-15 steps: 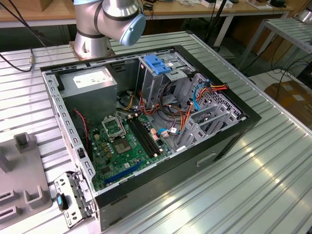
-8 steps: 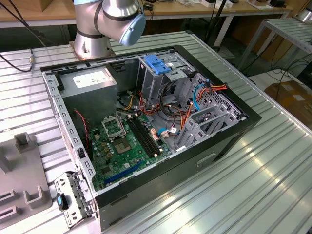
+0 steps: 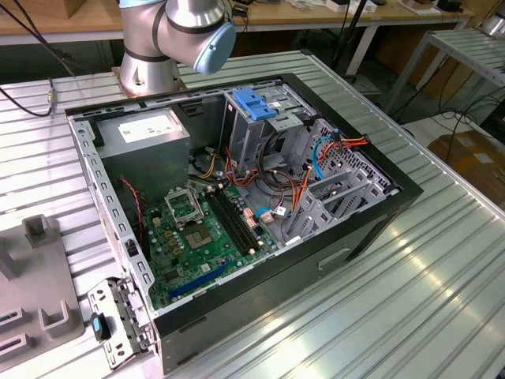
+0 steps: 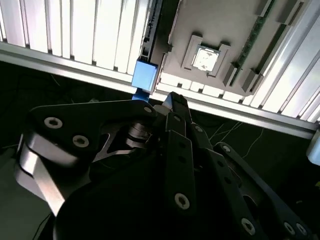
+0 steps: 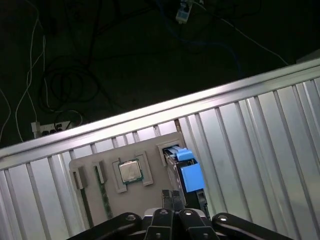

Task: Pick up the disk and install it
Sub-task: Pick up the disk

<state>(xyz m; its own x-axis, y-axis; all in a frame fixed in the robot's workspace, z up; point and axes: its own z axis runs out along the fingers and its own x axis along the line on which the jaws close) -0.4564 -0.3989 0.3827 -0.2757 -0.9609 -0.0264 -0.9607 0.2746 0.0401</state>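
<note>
The disk (image 5: pixel 187 172), a grey slab in a bright blue bracket, stands on edge in a slot of the grey holder plate (image 5: pixel 150 150). The second wrist view shows its blue end (image 4: pixel 145 75) at the rim of that plate (image 4: pixel 230 30). My gripper (image 5: pixel 172 192) hangs just over the end of the disk, jaws shut with nothing seen between them. In the second wrist view the gripper (image 4: pixel 171 100) sits right beside the blue end. Whether it touches the disk I cannot tell.
The holder plate also carries a processor chip (image 5: pixel 131 171) and memory sticks (image 5: pixel 102 195), and lies on a ribbed metal table (image 5: pixel 250 130). In the exterior view the open computer case (image 3: pixel 237 197) has a drive cage with a blue plate (image 3: pixel 254 103), beside the arm's base (image 3: pixel 181 31).
</note>
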